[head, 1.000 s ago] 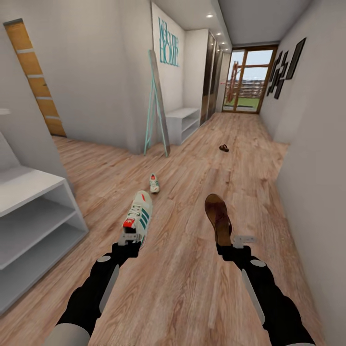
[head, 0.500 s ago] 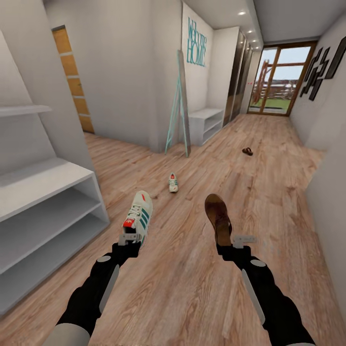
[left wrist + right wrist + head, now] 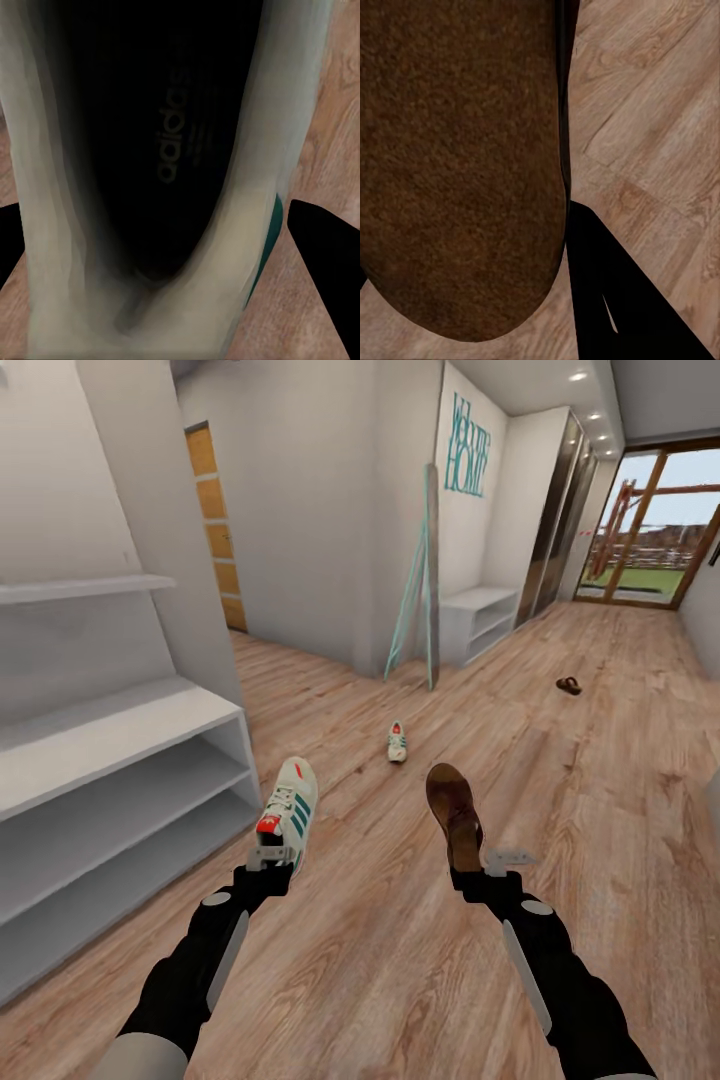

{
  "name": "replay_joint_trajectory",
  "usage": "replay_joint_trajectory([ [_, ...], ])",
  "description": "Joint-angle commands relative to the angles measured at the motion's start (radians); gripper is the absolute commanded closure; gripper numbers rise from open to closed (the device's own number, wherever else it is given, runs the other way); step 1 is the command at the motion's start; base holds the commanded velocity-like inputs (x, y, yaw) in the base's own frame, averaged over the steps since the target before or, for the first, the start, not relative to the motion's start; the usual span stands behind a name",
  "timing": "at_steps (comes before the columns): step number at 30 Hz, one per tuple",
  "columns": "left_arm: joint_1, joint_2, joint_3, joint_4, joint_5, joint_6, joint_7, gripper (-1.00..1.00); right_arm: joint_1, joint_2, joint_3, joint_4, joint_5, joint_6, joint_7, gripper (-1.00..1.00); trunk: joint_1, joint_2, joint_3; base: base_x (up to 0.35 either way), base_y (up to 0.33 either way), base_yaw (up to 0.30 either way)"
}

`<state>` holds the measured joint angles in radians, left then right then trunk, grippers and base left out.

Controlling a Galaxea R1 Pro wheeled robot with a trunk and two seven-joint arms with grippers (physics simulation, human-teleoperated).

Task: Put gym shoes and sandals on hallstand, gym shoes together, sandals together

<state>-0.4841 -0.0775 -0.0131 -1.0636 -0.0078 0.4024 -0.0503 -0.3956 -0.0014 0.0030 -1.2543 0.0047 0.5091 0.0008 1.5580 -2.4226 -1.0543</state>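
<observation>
A white gym shoe [image 3: 289,807] with teal stripes and a red tongue is held by its heel in the left gripper [image 3: 272,857], toe pointing away, above the corridor floor [image 3: 400,920]. Its dark inside [image 3: 161,135] fills the left wrist view, the fingers [image 3: 322,247] closed on its sides. To its right, a brown sandal [image 3: 455,814] is held by its heel in the right gripper [image 3: 487,863], with one finger [image 3: 622,300] dark beside the brown insole [image 3: 457,165].

The second gym shoe [image 3: 397,742] lies on the floor farther ahead, between the two held shoes. The second sandal [image 3: 569,685] lies far off to the right, well apart.

The light-grey hallstand [image 3: 110,780] stands at near left, its shelves open toward the robot.
</observation>
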Motion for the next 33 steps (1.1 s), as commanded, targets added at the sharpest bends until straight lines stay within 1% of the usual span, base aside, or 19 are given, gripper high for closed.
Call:
replay_joint_trajectory([
  [1,-0.001,-0.001,0.001,-0.001,-0.001,0.006,-0.003,1.00,0.000,0.000,0.000,-0.002,-0.003,0.006,-0.003,1.00,0.000,0.000,-0.001,0.000,-0.060,0.298],
  [13,-0.001,0.000,0.001,-0.001,-0.001,0.006,-0.003,1.00,0.000,0.000,0.000,-0.001,-0.004,0.006,-0.003,1.00,0.000,0.000,-0.001,0.001,-0.010,0.298],
  [18,0.000,-0.001,0.001,-0.001,-0.001,0.004,-0.003,1.00,0.000,0.000,0.000,-0.001,-0.004,0.005,-0.003,1.00,0.000,0.000,-0.001,0.087,-0.104,0.298],
  [26,0.001,-0.001,0.001,-0.001,-0.001,0.003,-0.003,1.00,0.000,0.000,0.000,-0.001,-0.003,0.005,-0.003,1.00,0.000,0.000,-0.001,0.016,-0.019,0.298],
  [29,0.001,-0.001,0.000,-0.001,-0.001,0.003,-0.003,1.00,0.000,0.000,0.000,-0.001,-0.003,0.006,-0.003,1.00,0.000,0.000,-0.001,0.099,-0.118,0.298],
  [33,0.001,-0.001,0.001,-0.001,-0.001,0.003,-0.003,1.00,0.000,0.000,0.000,-0.001,-0.003,0.005,-0.003,1.00,0.000,0.000,-0.001,0.195,-0.246,0.298],
])
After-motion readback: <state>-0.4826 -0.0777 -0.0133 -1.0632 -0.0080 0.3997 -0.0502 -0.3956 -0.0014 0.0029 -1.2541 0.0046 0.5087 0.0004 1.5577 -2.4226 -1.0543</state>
